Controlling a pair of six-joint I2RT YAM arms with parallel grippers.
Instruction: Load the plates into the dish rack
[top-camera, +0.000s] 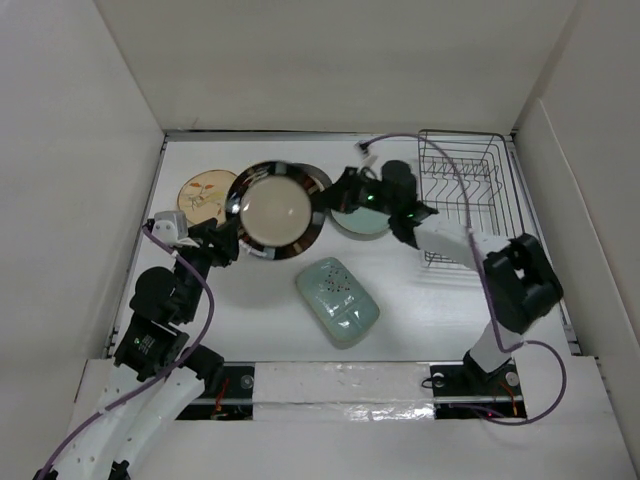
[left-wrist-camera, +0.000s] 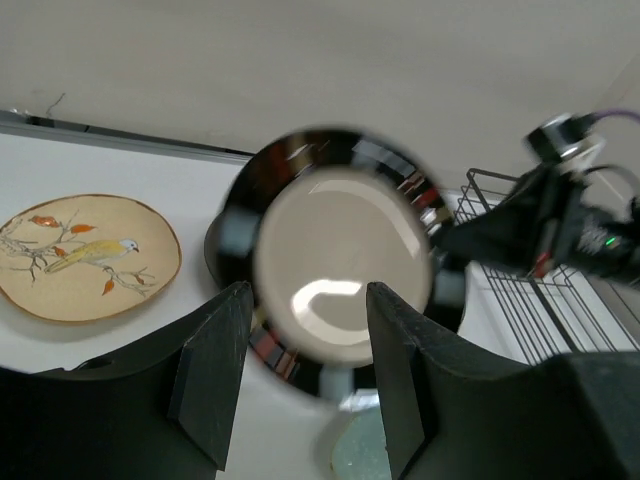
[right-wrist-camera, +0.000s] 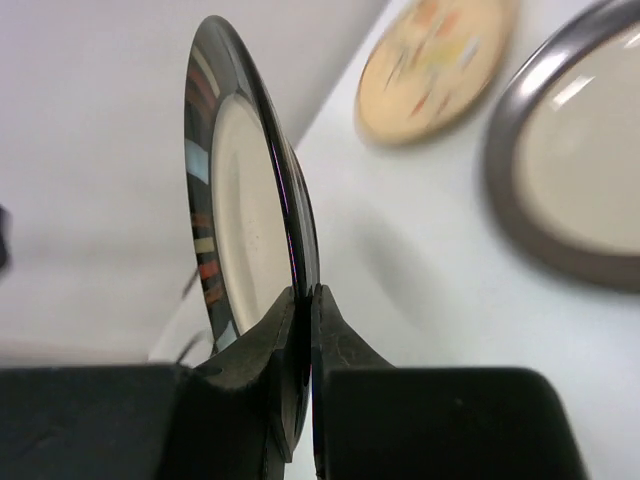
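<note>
My right gripper (top-camera: 323, 199) is shut on the right rim of the cream plate with dark patterned rim (top-camera: 277, 210) and holds it tilted above the table; the right wrist view shows my gripper (right-wrist-camera: 305, 300) pinching that plate (right-wrist-camera: 240, 200) edge-on. My left gripper (top-camera: 231, 246) is open at the plate's lower left, and in the left wrist view its fingers (left-wrist-camera: 215, 370) stand apart in front of the plate (left-wrist-camera: 340, 265). The tan leaf-print plate (top-camera: 205, 195) lies flat at the far left. The grey-rimmed cream plate (right-wrist-camera: 580, 170) lies under the raised one. The dish rack (top-camera: 465, 190) stands at the far right.
A pale-green speckled oblong dish (top-camera: 337, 301) lies mid-table. A teal plate (top-camera: 362, 224) lies partly under my right arm, beside the rack. White walls enclose the table at the back and both sides.
</note>
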